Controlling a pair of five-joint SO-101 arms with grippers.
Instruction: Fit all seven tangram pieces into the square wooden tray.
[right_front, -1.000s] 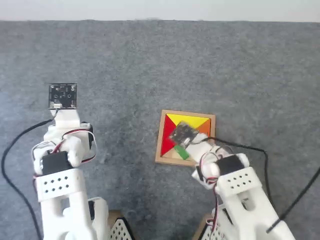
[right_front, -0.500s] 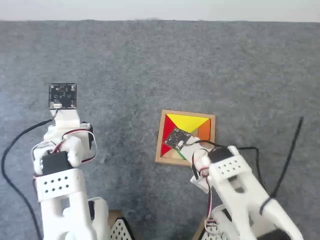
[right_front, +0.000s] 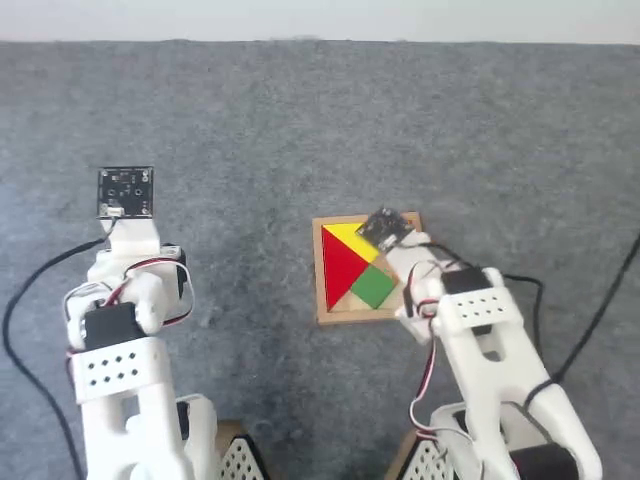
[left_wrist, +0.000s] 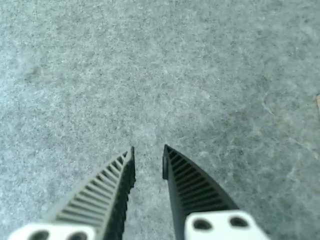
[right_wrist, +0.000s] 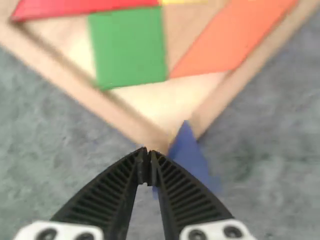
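The square wooden tray (right_front: 319, 272) lies on the grey mat and holds a red triangle (right_front: 340, 265), a yellow triangle (right_front: 352, 235) and a green square (right_front: 373, 286). My right arm (right_front: 470, 310) covers the tray's right side. In the right wrist view my right gripper (right_wrist: 148, 156) is shut with nothing between its tips, just outside a corner of the tray (right_wrist: 150, 105). A blue piece (right_wrist: 189, 150) lies on the mat at that corner, against one finger. The green square (right_wrist: 127, 45) and an orange piece (right_wrist: 232, 37) sit inside. My left gripper (left_wrist: 148, 150) hangs open over bare mat.
The left arm (right_front: 125, 300) stands well to the left of the tray. Grey mat (right_front: 300, 130) runs in every direction around the tray. A black cable (right_front: 590, 320) loops beside the right arm.
The right arm shifted a little along the tray's right side. The green square now lies uncovered in the tray, which has turned a little. The left arm kept still.
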